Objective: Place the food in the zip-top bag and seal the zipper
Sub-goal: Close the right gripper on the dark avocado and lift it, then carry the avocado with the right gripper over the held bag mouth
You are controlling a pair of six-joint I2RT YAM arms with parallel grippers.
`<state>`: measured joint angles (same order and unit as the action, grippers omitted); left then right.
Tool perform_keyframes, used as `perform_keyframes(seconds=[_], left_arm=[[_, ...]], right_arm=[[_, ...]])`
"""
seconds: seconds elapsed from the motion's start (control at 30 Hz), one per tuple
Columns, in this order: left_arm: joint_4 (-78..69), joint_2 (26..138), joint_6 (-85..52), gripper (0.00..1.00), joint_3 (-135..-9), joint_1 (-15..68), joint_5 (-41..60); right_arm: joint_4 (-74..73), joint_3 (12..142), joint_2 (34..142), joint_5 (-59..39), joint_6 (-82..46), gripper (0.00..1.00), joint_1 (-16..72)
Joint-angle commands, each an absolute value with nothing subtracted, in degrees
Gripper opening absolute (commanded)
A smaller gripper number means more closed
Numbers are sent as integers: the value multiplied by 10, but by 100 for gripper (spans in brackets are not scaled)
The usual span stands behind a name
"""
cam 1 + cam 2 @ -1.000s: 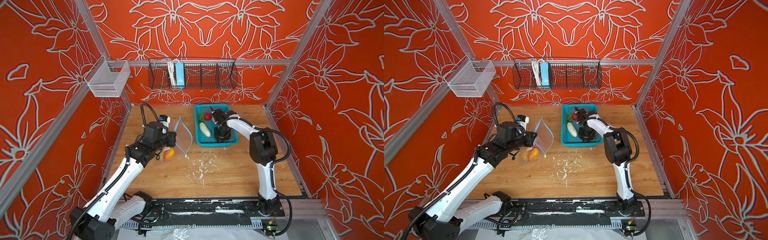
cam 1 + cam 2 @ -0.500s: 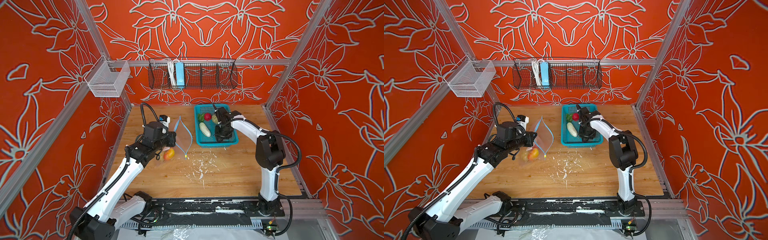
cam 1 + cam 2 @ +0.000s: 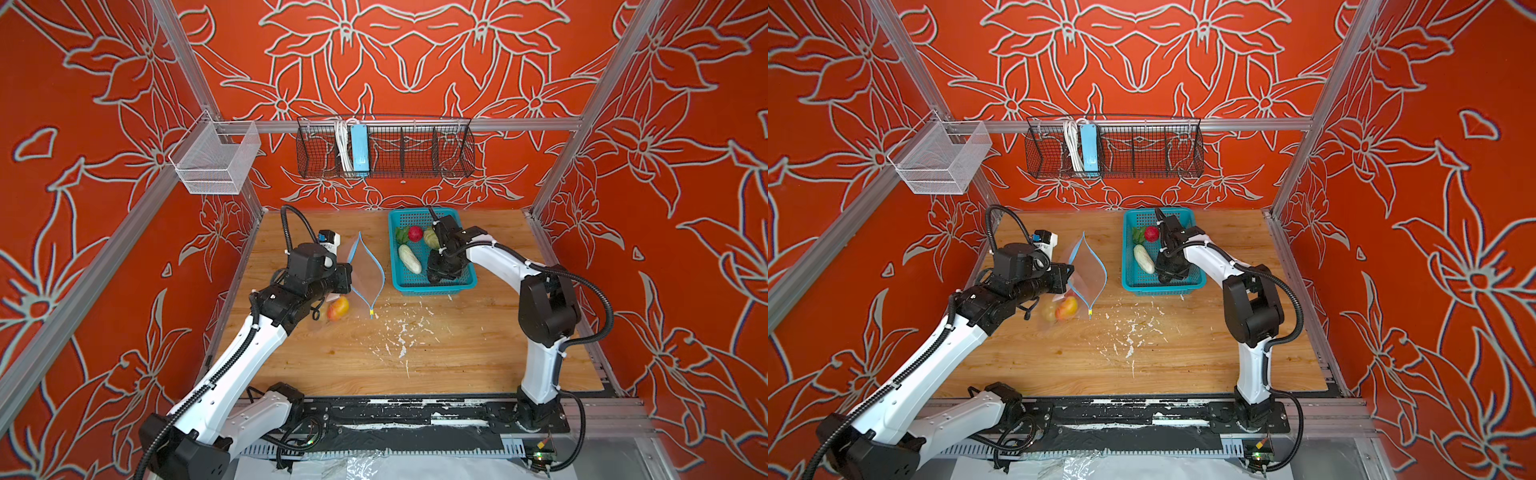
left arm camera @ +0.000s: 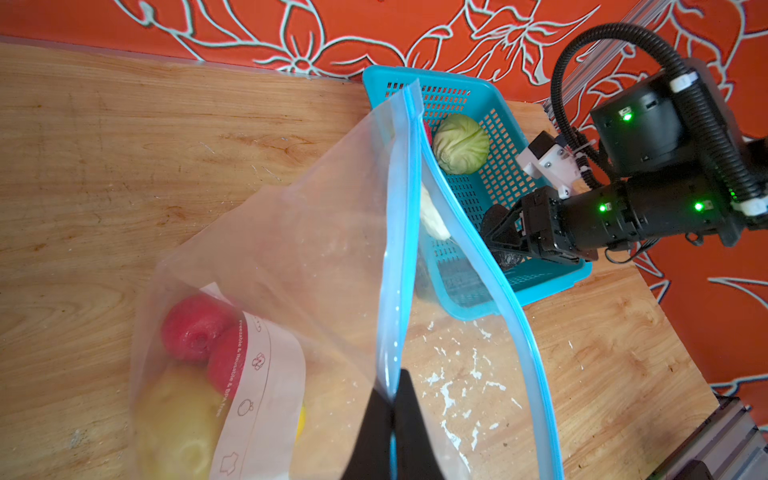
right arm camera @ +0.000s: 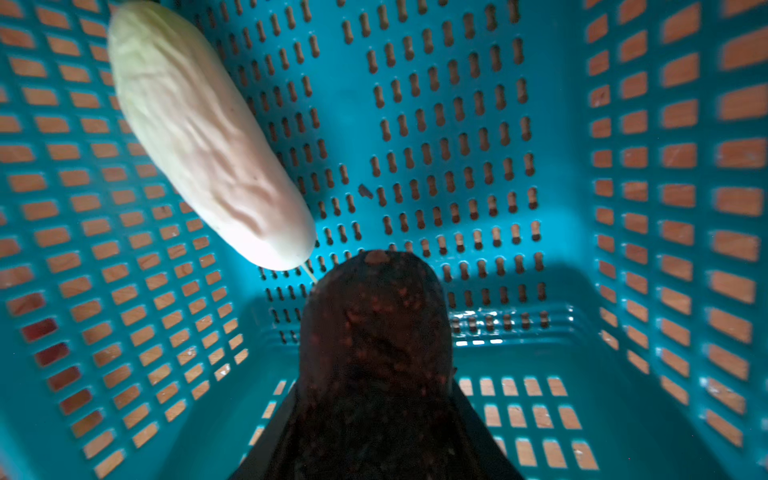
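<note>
At the left, the left gripper [image 3: 347, 277] is seen with its jaws pressed together on one lip of the zip-top bag [image 3: 365, 272], which is held up from the worktop [image 3: 436, 365] with its mouth spread wide. Through the clear plastic, at least three pieces of food are seen already inside, at the bag's lower end: a red fruit, an orange-red fruit [image 4: 195, 328] and, touching it, a yellow potato [image 4: 178, 419]. The zipper [image 4: 401, 232] is parted along its whole visible length, its two blue tracks bowed well apart, and its yellow tab [image 3: 371, 312] is seen at the near end. Further right, in the teal perforated basket [image 3: 432, 286], a green leaf [image 3: 401, 235], a round red fruit [image 3: 414, 233], a pale cucumber [image 3: 409, 258] and a green cabbage [image 3: 431, 239] are left lying. At the right, the right gripper [image 4: 503, 239] is lowered into the basket, and its jaws are closed about the black piece [image 5: 374, 332], just beside the cucumber's tip; whether the piece is lifted off the basket floor cannot be told. The task is judged under half done: at least three items are bagged, five are to be moved, and the sealing is not yet begun.
</note>
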<state>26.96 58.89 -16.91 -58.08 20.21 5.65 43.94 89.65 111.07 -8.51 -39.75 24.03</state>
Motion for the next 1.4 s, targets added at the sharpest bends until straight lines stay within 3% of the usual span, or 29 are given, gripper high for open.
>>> perform_keyframes(seconds=[0.0, 0.83, 1.37], left_arm=[[273, 582, -172, 0, -580, 200, 51], [271, 577, -173, 0, -580, 200, 57], [275, 579, -172, 0, -581, 200, 54]], right_arm=[[402, 887, 1077, -111, -424, 31, 237], [209, 799, 982, -197, -509, 32, 241], [169, 848, 984, -239, -517, 32, 281]])
